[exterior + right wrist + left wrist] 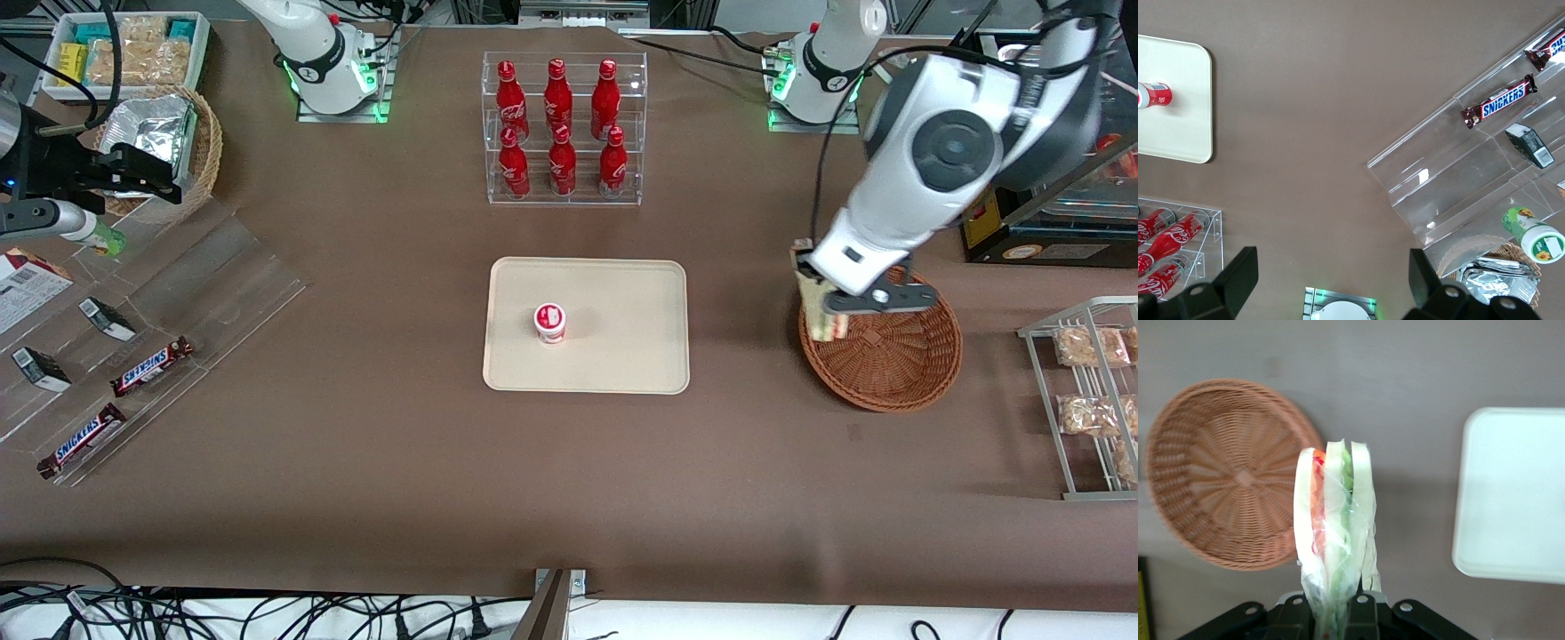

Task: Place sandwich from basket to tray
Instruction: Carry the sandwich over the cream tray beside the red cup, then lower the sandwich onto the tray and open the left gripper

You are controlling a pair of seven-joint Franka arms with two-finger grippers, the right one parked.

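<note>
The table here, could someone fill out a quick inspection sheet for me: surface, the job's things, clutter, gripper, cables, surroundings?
Surface: brown table cover.
Job's things: sandwich lifted out, over the rim of the basket facing the tray; the basket holds nothing else.
Clutter: small red-and-white cup on the tray; rack of red bottles; Snickers bars on a clear stand; snack packs on a steel rack; tan basket with foil pack.
Gripper: the left arm's gripper, shut on the sandwich, above the basket's rim.
Cables: a tangle along the table edge nearest the camera.
Surroundings: two arm bases with green lights.
</note>
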